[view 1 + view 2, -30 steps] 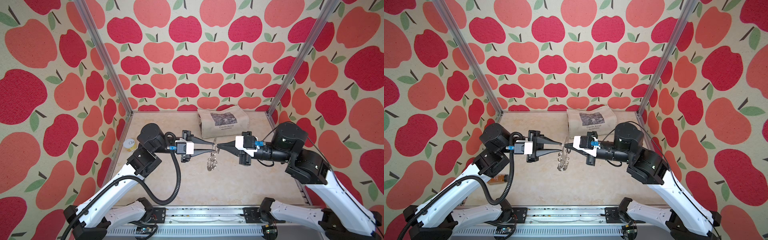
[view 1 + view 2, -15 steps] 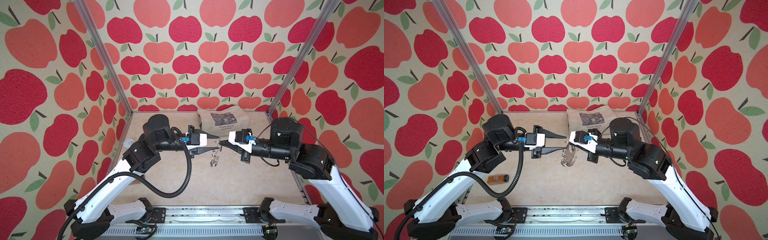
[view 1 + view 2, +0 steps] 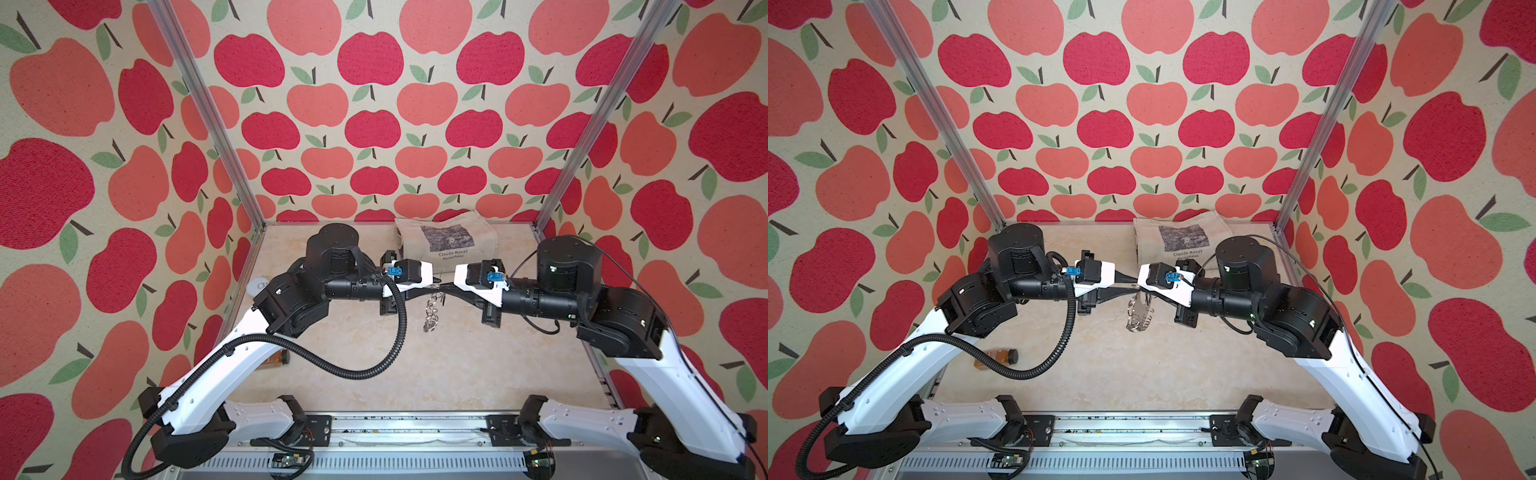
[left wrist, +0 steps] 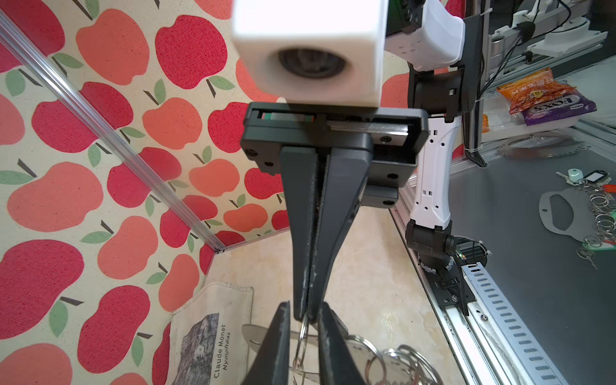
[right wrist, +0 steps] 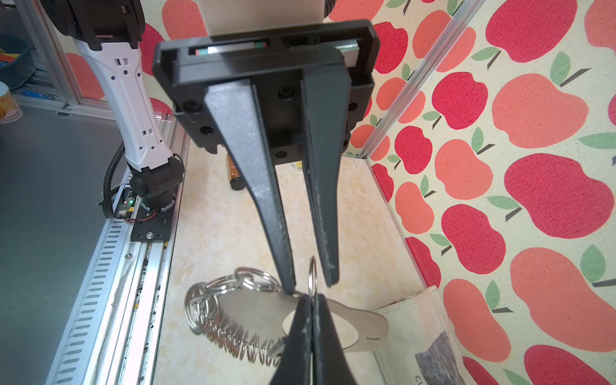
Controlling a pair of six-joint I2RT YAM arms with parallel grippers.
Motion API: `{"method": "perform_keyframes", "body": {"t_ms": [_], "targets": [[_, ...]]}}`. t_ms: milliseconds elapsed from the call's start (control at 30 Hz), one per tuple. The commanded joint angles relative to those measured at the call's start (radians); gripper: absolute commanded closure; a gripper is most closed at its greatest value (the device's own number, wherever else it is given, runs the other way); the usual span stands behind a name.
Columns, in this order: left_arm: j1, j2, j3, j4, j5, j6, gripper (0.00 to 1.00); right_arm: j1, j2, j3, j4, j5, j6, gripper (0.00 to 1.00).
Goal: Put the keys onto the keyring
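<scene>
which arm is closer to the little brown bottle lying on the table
Left. The brown bottle lies right beside the white link of the left arm; the right arm stands on the opposite side, well away from it.

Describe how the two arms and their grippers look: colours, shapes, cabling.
The left arm and right arm share white shell links and black joint housings. A black corrugated conduit runs along the left only. Each wrist has a white block with a blue connector. The left gripper and right gripper are black, with long tapering fingers on a rectangular carriage.
</scene>
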Motion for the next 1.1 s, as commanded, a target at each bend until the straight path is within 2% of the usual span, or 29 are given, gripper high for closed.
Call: {"method": "perform_keyframes", "body": {"t_ms": [0, 367, 833, 1033, 1067], "targets": [[-0.008, 0.001, 0.025, -0.037, -0.026, 0.022, 0.82, 0.003, -0.010, 0.025, 0.013, 0.004, -0.014, 1.00], [-0.014, 0.004, 0.018, -0.036, -0.043, 0.034, 0.84, 0.004, -0.020, 0.016, 0.026, -0.015, -0.011, 1.00], [-0.024, 0.015, 0.030, -0.052, -0.030, 0.054, 1.00, 0.005, -0.015, 0.010, 0.039, -0.028, -0.003, 1.00], [-0.024, -0.020, -0.015, 0.033, -0.022, 0.053, 1.00, 0.005, -0.017, 0.001, 0.040, -0.028, 0.003, 1.00], [-0.023, -0.033, -0.035, 0.066, -0.022, 0.050, 1.00, 0.004, -0.021, 0.000, 0.039, -0.026, 0.003, 0.98]]}}
